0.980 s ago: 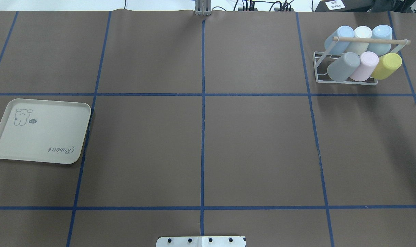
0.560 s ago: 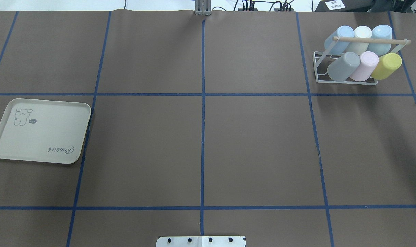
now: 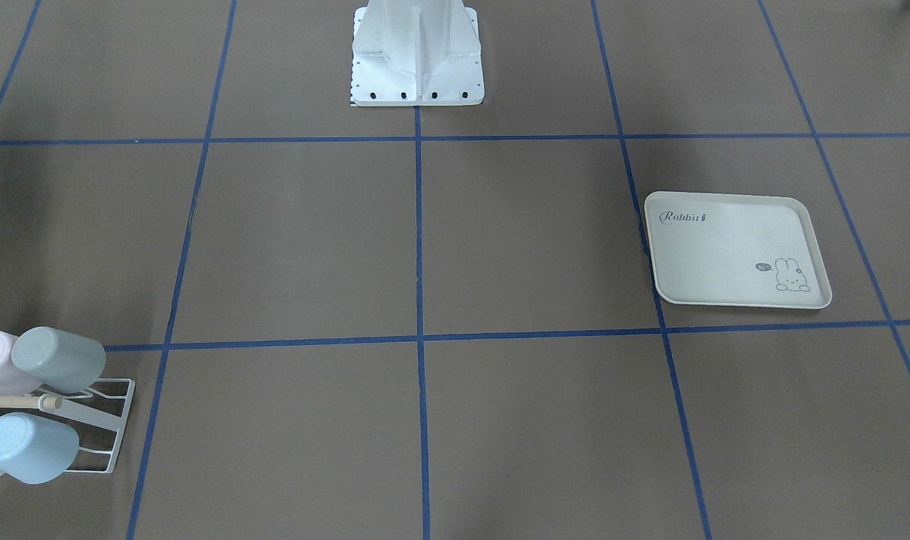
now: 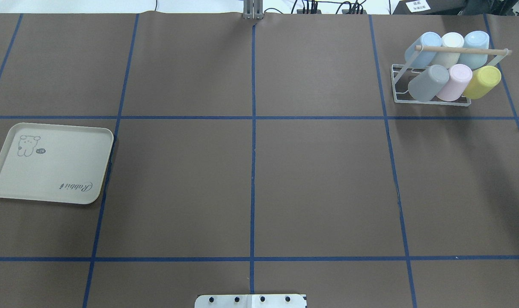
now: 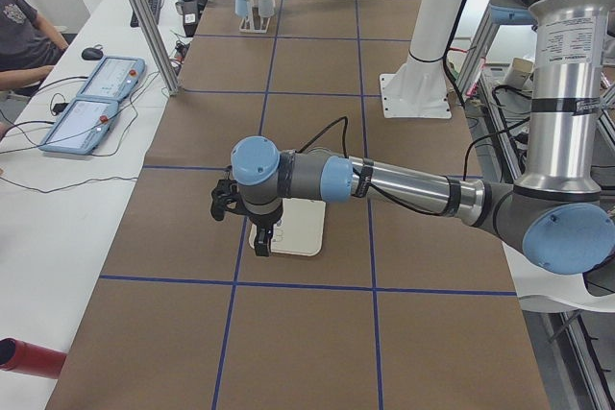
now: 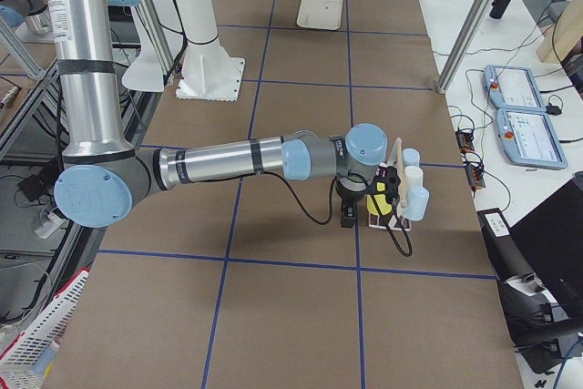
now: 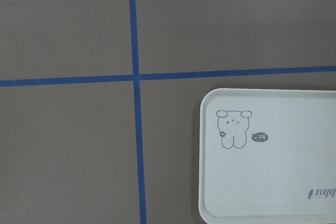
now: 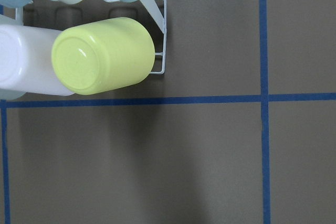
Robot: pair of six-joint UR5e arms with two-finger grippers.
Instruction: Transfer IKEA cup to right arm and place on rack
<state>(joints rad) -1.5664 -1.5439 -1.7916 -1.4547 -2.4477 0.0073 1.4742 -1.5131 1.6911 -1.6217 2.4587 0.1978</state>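
Several pastel IKEA cups lie upended on the white wire rack [image 4: 396, 85] at the far right, under its wooden rod [image 4: 460, 50]; the yellow cup [image 4: 484, 81] sits at the rack's right end. In the right wrist view the yellow cup [image 8: 105, 56] fills the upper left. My right gripper [image 6: 346, 218] hangs just beside the rack [image 6: 396, 211], and I cannot tell its state. My left gripper [image 5: 261, 249] hovers over the tray's near edge, its state equally unclear. Neither gripper shows in the overhead or front views.
The cream rabbit-print tray [image 4: 49, 162] lies bare at the left, also in the left wrist view as the tray [image 7: 273, 171]. The robot base [image 3: 417, 52] stands mid-table. A person sits beside control pendants [image 5: 91, 103] on a side bench.
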